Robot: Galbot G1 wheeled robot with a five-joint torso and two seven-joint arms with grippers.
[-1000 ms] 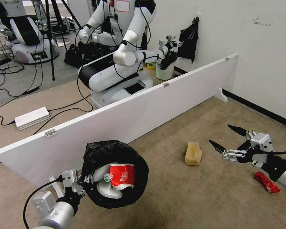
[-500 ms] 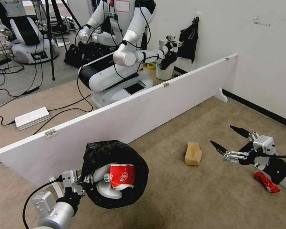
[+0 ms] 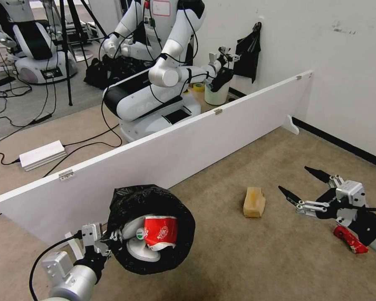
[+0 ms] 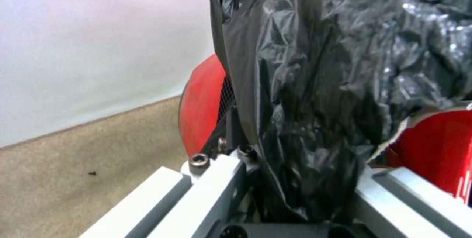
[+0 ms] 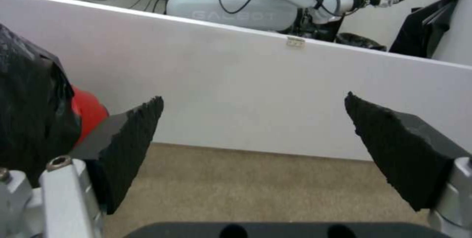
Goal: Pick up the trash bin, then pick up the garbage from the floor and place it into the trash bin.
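Note:
My left gripper (image 3: 106, 241) is shut on the rim of the trash bin (image 3: 154, 196), a red bin lined with a black bag, held tilted above the carpet. Inside lie a red-white paper cup (image 3: 161, 231) and something white (image 3: 134, 247). The left wrist view shows the black liner (image 4: 319, 83), the red body (image 4: 201, 120) and my left gripper (image 4: 295, 197) clamped on them. My right gripper (image 3: 293, 179) hangs open well above the floor, right of a tan piece of garbage (image 3: 254, 202). A crushed red can (image 3: 350, 239) lies beside my right wrist. The right gripper (image 5: 250, 134) faces the board.
A long low white board (image 3: 188, 142) fences the carpet at the back. Behind it stand another robot (image 3: 154, 96), a white bin with black liner (image 3: 216, 94), cables and a white box (image 3: 41, 154). A wall (image 3: 346, 83) closes the right side.
My right gripper has drifted a little down and to the right, still open. The left arm and the bin have not moved.

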